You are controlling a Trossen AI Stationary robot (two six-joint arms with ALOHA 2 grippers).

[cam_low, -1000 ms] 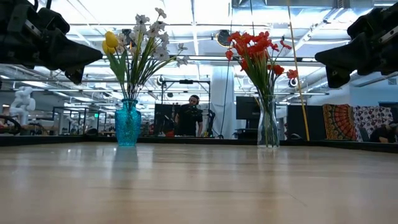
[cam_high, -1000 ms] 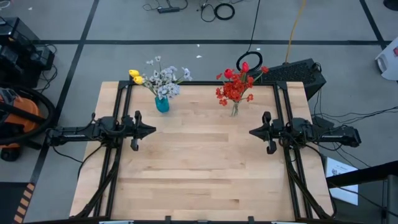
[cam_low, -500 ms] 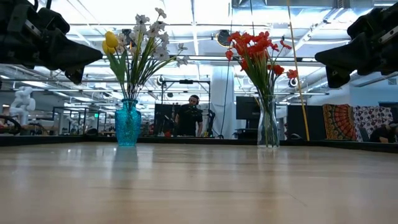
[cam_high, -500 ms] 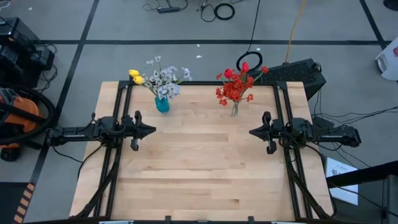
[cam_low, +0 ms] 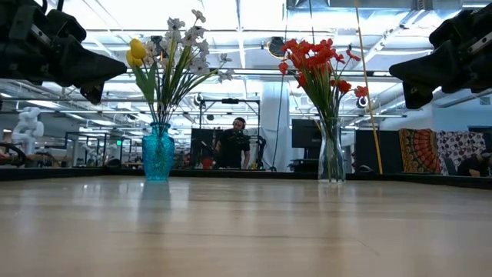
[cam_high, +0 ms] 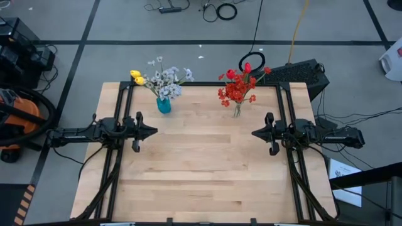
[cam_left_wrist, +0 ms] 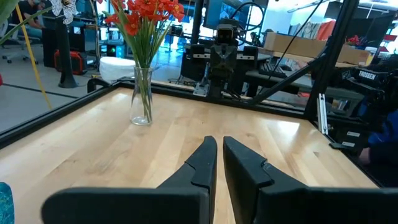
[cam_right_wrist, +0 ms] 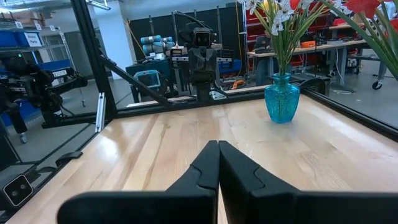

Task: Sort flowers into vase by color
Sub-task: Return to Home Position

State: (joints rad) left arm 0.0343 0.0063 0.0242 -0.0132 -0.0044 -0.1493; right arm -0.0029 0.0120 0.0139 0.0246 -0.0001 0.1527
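Left gripper: the left gripper [cam_high: 152,132] hangs above the left side of the pale wooden table [cam_high: 201,182], pointing at the middle. Its dark fingers [cam_left_wrist: 202,163] are drawn almost together, with a thin slit between them and nothing held.
Right gripper: the right gripper [cam_high: 254,133] mirrors it across the board. Its fingers [cam_right_wrist: 205,163] are pressed flat together and empty.
Blue vase: the small turquoise glass vase [cam_high: 164,105] stands upright, near the left fingers but apart from them, off to the side toward the table's far edge.
Its flowers: the yellow blossoms [cam_high: 136,77] and the pale white-blue blossoms [cam_high: 166,78] fan out above the vase on green stems, well clear of either pair of fingertips.
Clear vase: the tall transparent glass vase [cam_high: 237,112] stands upright beside the right fingers in the same way, on their far-edge side.
Its flowers: the red blossoms [cam_high: 237,88] are bunched in the vase, stems down in the neck.
Why so: both vases keep to the far edge, probably so the fingers have a free lane between them.
Progress: no stems lie loose near either gripper, so the sorting looks finished.
Step in hand: the matched, withdrawn pose suggests both arms are at rest.
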